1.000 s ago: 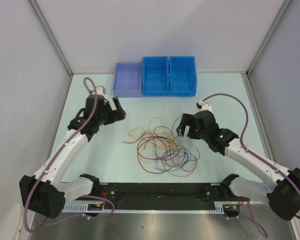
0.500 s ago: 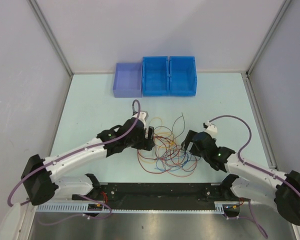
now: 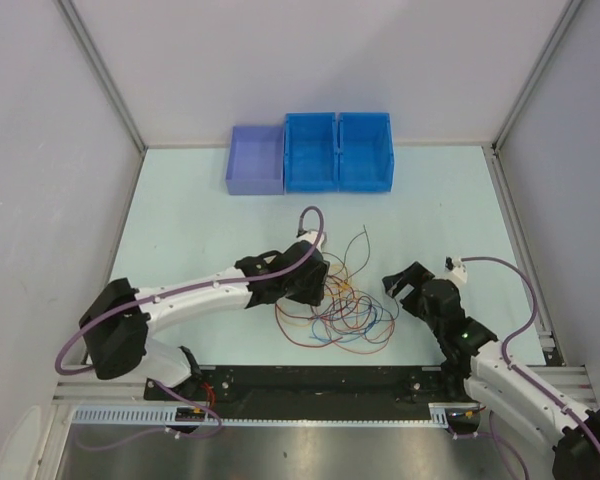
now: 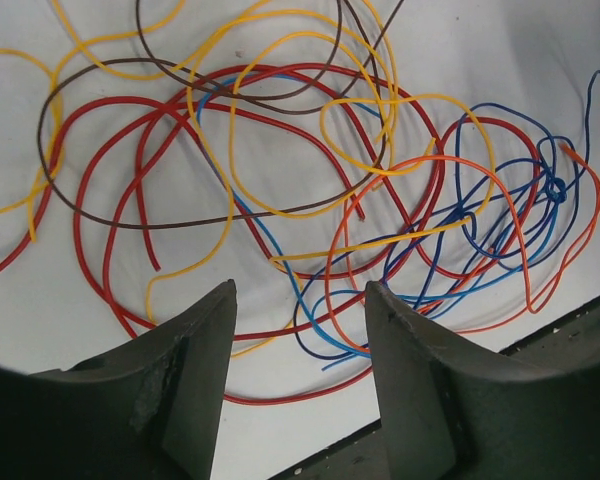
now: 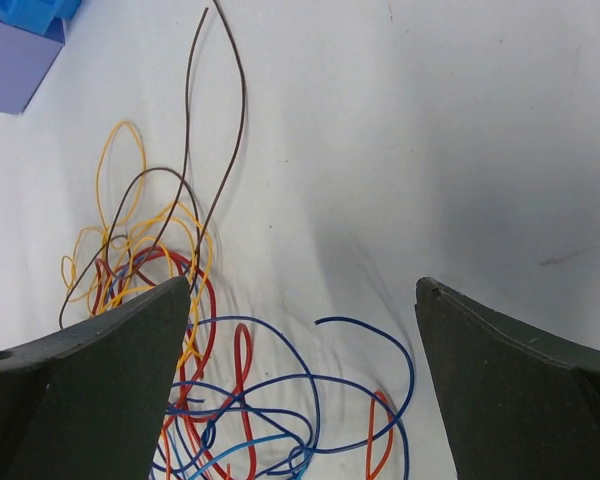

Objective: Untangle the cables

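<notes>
The cables [image 3: 338, 308] lie in one loose tangle of red, yellow, orange, blue and brown strands on the pale worktop [image 3: 180, 220], between the two arms and well short of the blue bin [image 3: 338, 150]. The left arm [image 3: 205, 295] reaches across so the left jaws hang over the tangle's left side, partway apart and gripping nothing, apparently lined up to pinch a red or yellow loop. The right jaws, spread wide and empty, hover by the blue loops, probably to take an opposing strand.
</notes>
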### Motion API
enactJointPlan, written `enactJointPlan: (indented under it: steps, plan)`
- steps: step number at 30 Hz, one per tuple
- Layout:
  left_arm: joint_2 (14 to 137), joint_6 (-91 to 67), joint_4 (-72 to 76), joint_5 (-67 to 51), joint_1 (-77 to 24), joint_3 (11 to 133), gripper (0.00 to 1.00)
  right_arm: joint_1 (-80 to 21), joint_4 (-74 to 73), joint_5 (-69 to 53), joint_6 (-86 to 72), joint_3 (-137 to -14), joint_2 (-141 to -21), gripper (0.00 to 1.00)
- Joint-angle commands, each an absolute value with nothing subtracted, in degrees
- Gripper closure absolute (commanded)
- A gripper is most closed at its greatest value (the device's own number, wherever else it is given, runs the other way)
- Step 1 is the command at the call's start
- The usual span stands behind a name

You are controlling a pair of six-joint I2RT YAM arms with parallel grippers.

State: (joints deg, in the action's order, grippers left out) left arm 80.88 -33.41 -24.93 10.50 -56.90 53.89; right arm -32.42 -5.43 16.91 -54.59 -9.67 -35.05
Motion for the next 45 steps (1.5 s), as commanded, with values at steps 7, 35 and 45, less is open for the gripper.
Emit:
enactJointPlan:
  steps: [7, 35, 45]
  plan:
    - [86.92, -39.02, -28.56, 16.52, -61.61, 59.77, 0.49, -28.48, 2.29, 8.97, -54.67, -9.14, -38.5, 0.0]
    - [92.87, -20.25, -59.05, 36.64, -59.42, 123.16, 1.0, -27.25, 4.66, 5.45, -53.17, -7.56, -36.04, 0.0]
    - [76.58, -11.93, -39.91, 37.44, -59.33, 115.7, 1.0, -26.98, 4.66, 4.92, -52.82, -7.21, -34.9, 0.0]
